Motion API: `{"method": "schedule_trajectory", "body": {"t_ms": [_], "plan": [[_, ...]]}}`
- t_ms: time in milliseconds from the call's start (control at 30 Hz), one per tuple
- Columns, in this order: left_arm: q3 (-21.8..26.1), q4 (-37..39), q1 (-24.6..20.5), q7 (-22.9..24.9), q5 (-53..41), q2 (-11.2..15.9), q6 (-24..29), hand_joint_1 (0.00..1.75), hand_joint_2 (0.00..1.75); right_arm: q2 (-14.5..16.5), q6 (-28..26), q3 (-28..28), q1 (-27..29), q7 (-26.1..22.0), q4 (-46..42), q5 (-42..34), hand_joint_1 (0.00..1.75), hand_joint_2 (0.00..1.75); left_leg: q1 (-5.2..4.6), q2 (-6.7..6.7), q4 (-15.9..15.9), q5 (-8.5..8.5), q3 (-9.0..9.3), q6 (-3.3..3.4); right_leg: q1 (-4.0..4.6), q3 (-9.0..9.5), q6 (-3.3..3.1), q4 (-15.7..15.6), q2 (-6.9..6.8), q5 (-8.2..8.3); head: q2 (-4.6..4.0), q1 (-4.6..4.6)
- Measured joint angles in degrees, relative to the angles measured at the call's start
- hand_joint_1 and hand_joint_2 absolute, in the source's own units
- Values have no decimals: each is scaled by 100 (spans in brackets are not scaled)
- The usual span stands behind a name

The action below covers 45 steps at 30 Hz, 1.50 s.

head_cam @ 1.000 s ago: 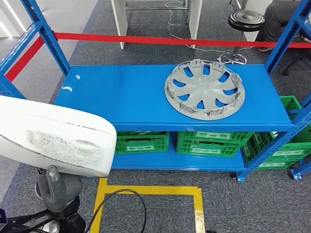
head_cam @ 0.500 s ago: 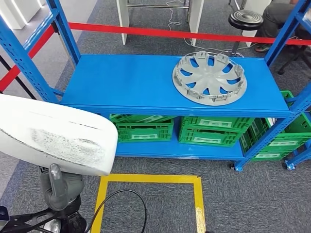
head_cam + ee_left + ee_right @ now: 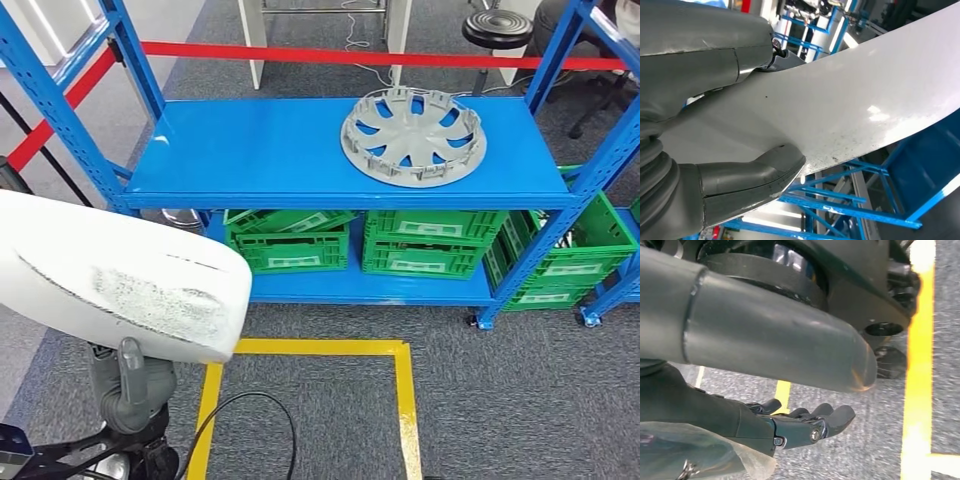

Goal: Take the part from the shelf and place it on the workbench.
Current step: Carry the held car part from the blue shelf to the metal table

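Observation:
A large white curved part (image 3: 113, 275) fills the lower left of the head view, and my left hand (image 3: 132, 385) grips it from below. In the left wrist view the thick grey thumb (image 3: 753, 170) and the fingers clamp the white part's (image 3: 851, 100) edge between them. My right hand (image 3: 791, 427) hangs over the grey carpet with its fingers stretched out and nothing in them. Ahead stands the blue shelf (image 3: 264, 160); a grey wheel cover (image 3: 411, 135) lies flat on the right half of its top board.
Green crates (image 3: 430, 250) fill the shelf's lower level and stand beside it on the right. A yellow tape rectangle (image 3: 407, 400) marks the carpet in front. A red barrier tape (image 3: 340, 57) runs behind the shelf, with a black stool (image 3: 498, 28) beyond.
The whole picture has shifted: the camera moved, so the shelf sits higher and a little further left. The white part stays in my left hand.

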Motion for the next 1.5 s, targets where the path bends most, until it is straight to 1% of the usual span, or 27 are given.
{"method": "schedule_trajectory", "body": {"t_ms": [33,67,133,200,267,300,367,433,467,500,567,600,633,700,767,833,933,967,1000,1067,1133,1200,1267,1333,1400,1467,1500], "plan": [[0,7,0,-2,1,6,3,175,175,-1,0,0,4,9,0,19,0,0,4,13,-183,156,180,2,0,-42,8,17,-38,38,0,-1],[-1,10,-2,-5,1,10,4,175,175,-1,-1,0,10,18,0,35,0,0,5,73,-584,298,462,14,1,-81,21,35,-76,66,-1,-1],[-1,11,-10,-14,2,14,4,175,175,1,-2,1,26,25,0,54,0,0,-29,259,-1453,372,1001,64,17,-130,63,67,-170,104,0,4],[-1,11,-16,-21,3,18,3,175,175,2,-3,3,31,26,0,59,0,0,-69,325,-1826,308,1166,123,32,-157,118,81,-281,140,1,3],[-1,11,-8,-28,-3,21,3,175,175,1,-4,5,19,26,0,63,0,0,-60,221,-1893,335,1121,205,31,-193,179,103,-335,139,0,1],[-1,11,-5,-31,-8,22,5,175,175,1,-4,5,14,25,0,66,0,0,-48,167,-1911,365,1099,253,27,-245,208,188,-264,64,0,6],[-4,11,0,-37,-22,23,9,175,175,0,-4,7,15,24,0,68,0,0,-35,77,-1925,434,1047,331,15,-497,250,723,-19,-284,0,15],[-9,12,5,-39,-37,24,13,175,175,0,-4,7,32,26,0,68,0,0,-53,-25,-1903,476,973,362,14,-847,261,1542,105,-661,0,16],[-10,13,7,-44,-46,25,14,175,175,0,-3,7,42,30,0,69,0,0,-62,-83,-1884,490,940,367,15,-945,259,1791,120,-726,0,14],[-10,13,8,-54,-54,25,16,175,175,0,-1,7,50,40,0,71,0,0,-67,-149,-1859,498,912,366,16,-933,251,1814,132,-676,1,14],[-10,13,8,-76,-71,25,19,175,175,0,2,7,54,67,0,77,0,0,-69,-281,-1808,500,881,360,14,-583,219,1205,216,-321,0,15],[-12,13,5,-86,-78,25,20,175,175,-1,2,7,54,80,1,81,0,0,-75,-343,-1782,497,864,348,3,-356,199,792,349,-174,0,15],[-16,13,0,-92,-87,24,20,175,175,-2,2,7,54,87,1,85,0,0,-77,-406,-1749,497,835,329,-8,-172,183,454,464,-88,0,14],[-28,13,-7,-98,-102,25,18,175,175,-3,7,7,53,96,2,97,0,0,-69,-521,-1702,519,755,264,-19,-31,164,191,590,-85,1,11],[-35,13,0,-99,-110,30,16,175,175,0,9,7,52,101,2,115,0,0,-59,-609,-1674,537,695,203,-28,-34,133,171,470,-66,0,11],[-37,13,-6,-99,-114,37,15,175,175,2,7,7,54,101,3,129,0,0,-67,-458,-1440,368,579,140,-49,-32,80,140,318,-41,0,-19],[-42,20,-24,-94,-118,50,14,175,175,1,14,7,64,109,4,133,0,0,-28,-144,-373,-176,116,40,-42,-37,38,132,63,-39,1,-58],[-43,27,-23,-87,-119,57,14,175,175,-1,17,7,65,116,4,133,0,0,-9,-119,-99,-257,-1,19,-39,-39,35,135,-20,-43,1,-57],[-44,35,-23,-79,-119,64,14,175,175,-2,24,7,62,124,4,132,0,0,8,-103,-25,-224,-27,4,-37,-40,34,139,-100,-49,1,-58],[-45,45,-24,-66,-123,74,13,175,175,-2,46,7,51,132,4,133,0,0,23,-20,-556,132,239,3,-36,-26,46,145,-238,-64,1,-59],[-50,46,-37,-63,-157,79,11,175,175,-1,73,7,45,136,4,135,0,0,-22,281,-1353,439,625,52,-20,-10,79,151,-352,-84,0,-60],[-57,48,-53,-63,-210,87,10,175,175,-1,86,7,46,141,4,138,0,0,-83,474,-1673,489,748,121,9,-8,121,163,-471,-101,-1,-55],[-60,49,-54,-64,-237,98,9,175,175,-1,88,7,38,144,3,140,0,0,-87,356,-1698,511,712,193,15,0,170,166,-600,-123,0,-54],[-62,49,-60,-65,-246,102,10,175,175,-1,84,7,27,143,2,142,0,0,-58,215,-1745,556,712,273,-8,-65,221,324,-424,-270,0,-40],[-71,56,-76,-66,-308,103,47,175,175,-1,82,8,28,145,3,140,0,0,-39,82,-1767,590,704,326,-24,-351,250,943,-51,-611,0,-3],[-84,75,-81,-66,-434,109,148,175,175,-1,84,9,44,161,4,138,0,0,-42,-76,-1758,602,684,344,-23,-722,260,1698,108,-886,0,18],[-89,87,-80,-66,-496,113,203,175,175,-2,85,8,54,172,4,138,0,0,-45,-160,-1748,604,680,346,-22,-812,261,1857,128,-879,1,18]]}}
